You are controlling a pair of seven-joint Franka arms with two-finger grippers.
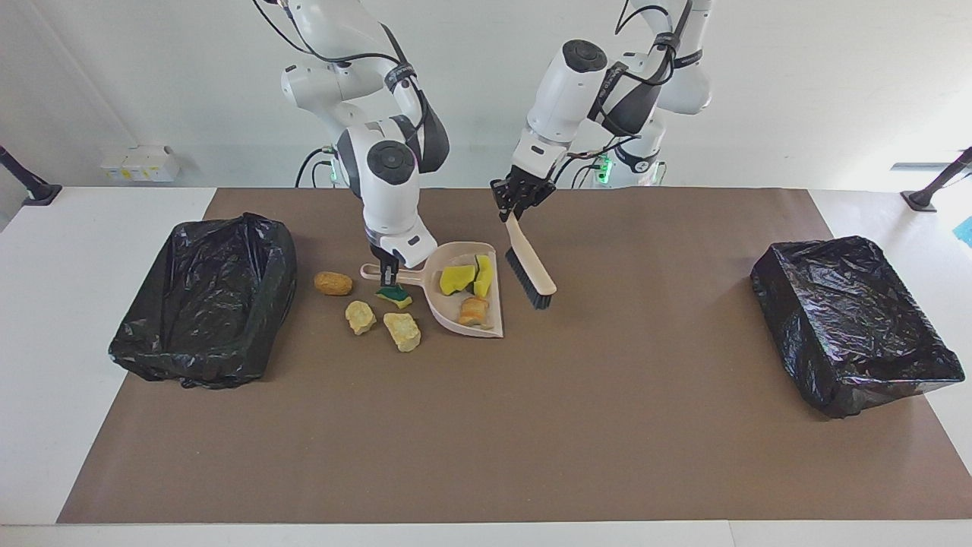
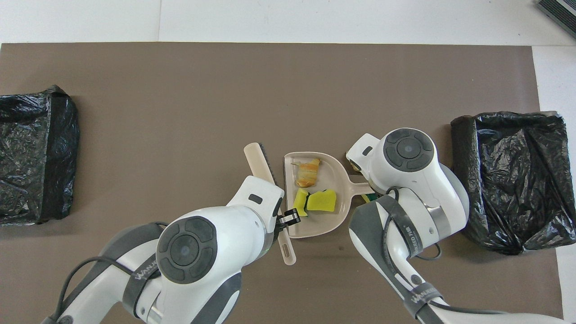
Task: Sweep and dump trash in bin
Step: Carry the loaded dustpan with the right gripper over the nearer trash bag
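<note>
The right end effector (image 1: 389, 270) grips the dustpan (image 1: 463, 300) handle; three pieces of trash (image 1: 472, 292) lie in the pan, four more on the surface (image 1: 531, 425) at its nine o'clock in the facing view. The left end effector (image 1: 516, 207) clenches the brush (image 1: 529, 265), raised beside the pan.

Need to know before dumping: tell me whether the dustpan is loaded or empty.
Loaded in part. The dustpan holds three bits: two yellow-green sponge pieces and a golden-brown pastry piece. Four more bits lie on the mat beside it.
</note>
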